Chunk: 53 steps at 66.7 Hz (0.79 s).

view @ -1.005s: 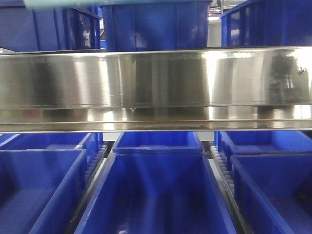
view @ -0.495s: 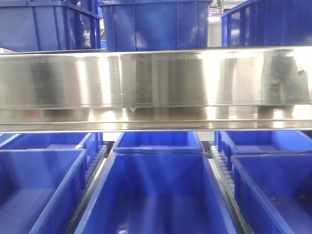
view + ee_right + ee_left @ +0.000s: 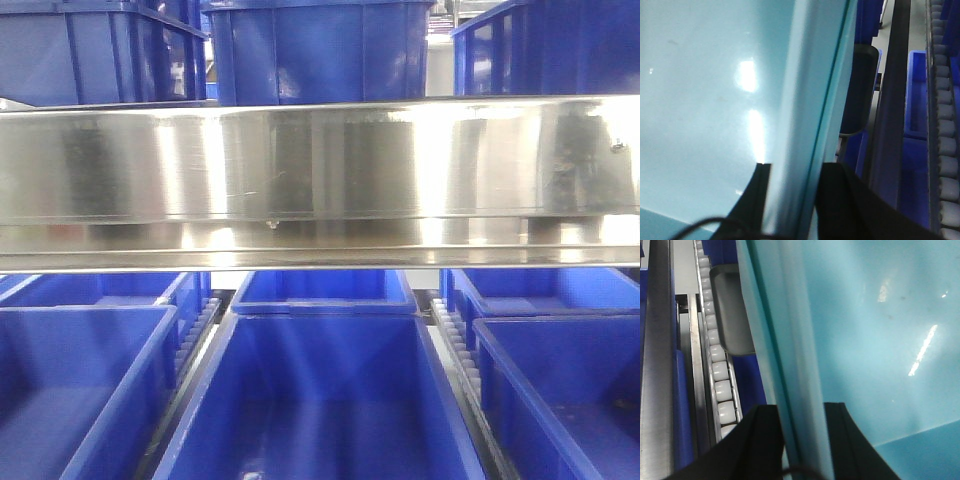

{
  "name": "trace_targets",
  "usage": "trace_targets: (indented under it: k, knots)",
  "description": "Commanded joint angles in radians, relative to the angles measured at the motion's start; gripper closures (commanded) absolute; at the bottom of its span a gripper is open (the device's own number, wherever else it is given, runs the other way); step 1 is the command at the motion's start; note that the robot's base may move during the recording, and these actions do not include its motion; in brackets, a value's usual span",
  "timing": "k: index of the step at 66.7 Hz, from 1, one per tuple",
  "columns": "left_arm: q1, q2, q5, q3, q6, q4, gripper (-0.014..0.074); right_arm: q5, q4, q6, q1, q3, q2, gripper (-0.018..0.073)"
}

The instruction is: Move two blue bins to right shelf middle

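Left tool [image 3: 800, 412] and right tool [image 3: 797, 167] each grip the pale-blue bin [image 3: 880, 340] by its rim, fingers narrowly parted.

Stainless shelf rail [image 3: 320, 165] spans full width. Above rail: three upper dark-blue bins [image 3: 320, 50] side by side. Below rail: lower dark-blue bins [image 3: 320, 400] in rows, white roller tracks [image 3: 455, 345] between.

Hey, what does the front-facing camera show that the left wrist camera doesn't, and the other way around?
Only the front-facing view shows the broad steel front rail and whole open dark blue bins below it. Only the left wrist view shows the pale blue bin, its rim between the jaws of the left gripper. Both show dark blue plastic and a white roller track.
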Motion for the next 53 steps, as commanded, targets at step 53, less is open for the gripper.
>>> trace_targets:
  k: [53]
  knots:
    - [-0.004,-0.016,-0.356,-0.019,0.019,-0.035,0.0708,-0.119,-0.005,-0.011,-0.004,-0.01,-0.016,0.0713]
